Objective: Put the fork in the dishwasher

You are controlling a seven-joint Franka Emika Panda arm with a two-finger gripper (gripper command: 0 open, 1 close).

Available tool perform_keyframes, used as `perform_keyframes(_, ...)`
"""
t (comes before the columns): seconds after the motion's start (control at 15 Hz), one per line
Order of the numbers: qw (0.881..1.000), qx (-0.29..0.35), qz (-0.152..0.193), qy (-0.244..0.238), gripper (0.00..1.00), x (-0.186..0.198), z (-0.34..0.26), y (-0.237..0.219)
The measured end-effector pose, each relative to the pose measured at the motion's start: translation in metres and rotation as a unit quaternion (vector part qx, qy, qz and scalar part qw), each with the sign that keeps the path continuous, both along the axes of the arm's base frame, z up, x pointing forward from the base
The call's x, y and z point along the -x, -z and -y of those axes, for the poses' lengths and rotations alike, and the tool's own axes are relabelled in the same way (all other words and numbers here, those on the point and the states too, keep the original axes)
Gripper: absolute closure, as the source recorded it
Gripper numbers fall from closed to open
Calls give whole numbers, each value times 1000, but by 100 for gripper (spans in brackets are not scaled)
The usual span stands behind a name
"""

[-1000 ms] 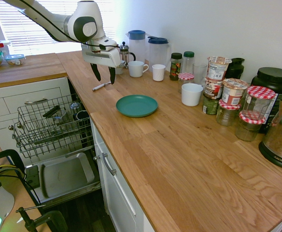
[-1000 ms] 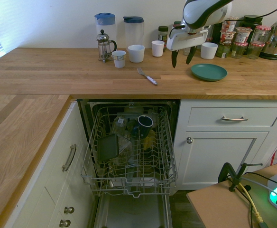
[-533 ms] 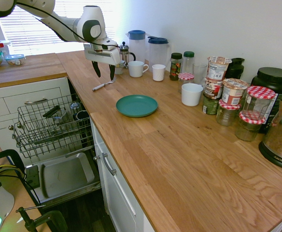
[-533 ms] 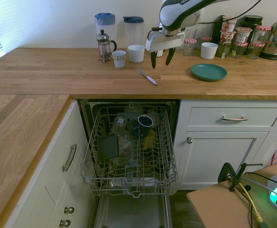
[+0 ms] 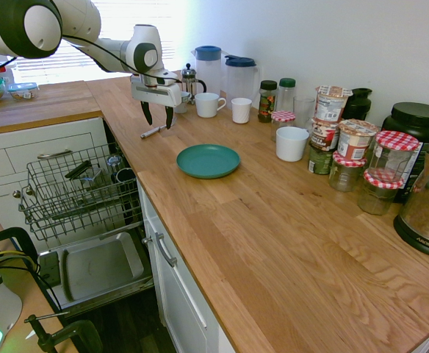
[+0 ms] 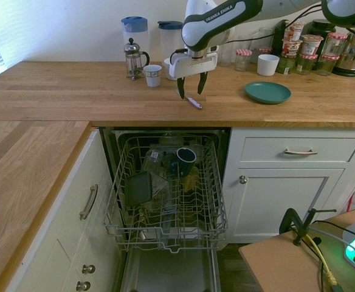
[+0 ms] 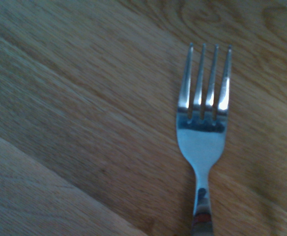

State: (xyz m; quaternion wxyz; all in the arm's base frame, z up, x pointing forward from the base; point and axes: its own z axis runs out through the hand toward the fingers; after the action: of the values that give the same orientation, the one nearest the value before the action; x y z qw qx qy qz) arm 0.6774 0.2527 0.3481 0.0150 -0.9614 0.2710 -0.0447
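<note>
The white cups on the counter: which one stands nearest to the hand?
The small white cup beside the French press, just left of the open hand in the second exterior view. The white bowl-shaped cup by the jars stands far off.

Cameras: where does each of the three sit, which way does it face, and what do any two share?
First exterior view: high at the counter's end, looking along it; arm enters from the left, open gripper above the fork.
Second exterior view: in front of the open dishwasher, facing the wall; arm enters from the right.
Wrist view: looks straight down at the fork's tines on the wood; no fingers show.
Shared: both exterior views show the fork, gripper, teal plate and dishwasher rack.
</note>
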Motion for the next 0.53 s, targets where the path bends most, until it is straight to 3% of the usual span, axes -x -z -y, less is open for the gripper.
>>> perform_keyframes(0.13, 1000, 6, -9, 3, 0, -4, -10, 6)
perform_keyframes(0.2, 1000, 9, -11, 5, 100, -6, -13, 8)
perform_keyframes(0.53, 1000, 16, -11, 22, 100, -11, -14, 10)
